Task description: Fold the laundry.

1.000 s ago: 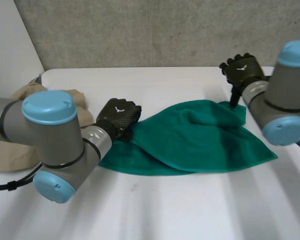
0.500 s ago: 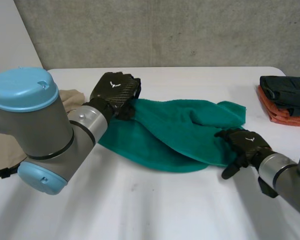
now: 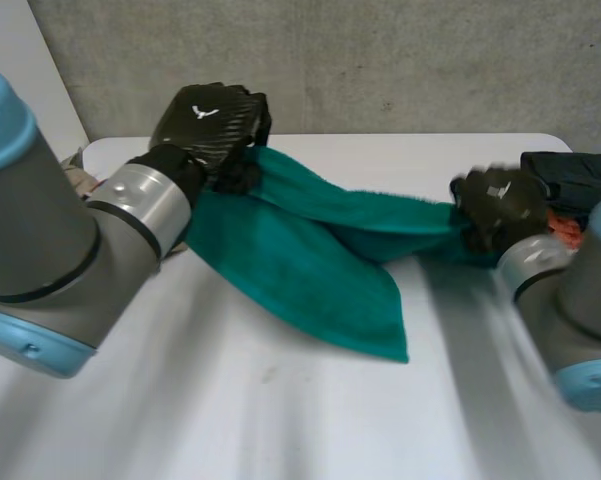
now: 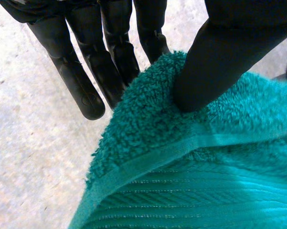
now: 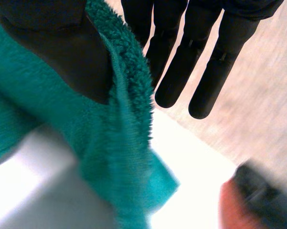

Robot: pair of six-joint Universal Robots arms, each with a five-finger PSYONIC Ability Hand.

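Now the left hand (image 3: 212, 118), at ten o'clock, pinches one corner of the green towel (image 3: 300, 255). At three o'clock the right hand (image 3: 500, 202) pinches its other end.

A white table (image 3: 280, 420) with rounded far corners, its top lightly streaked with soft light. Behind the table stands a rough grey concrete wall (image 3: 380, 60). Beyond the table's far left corner is a plain pale panel (image 3: 20, 70) (smooth, unmarked).
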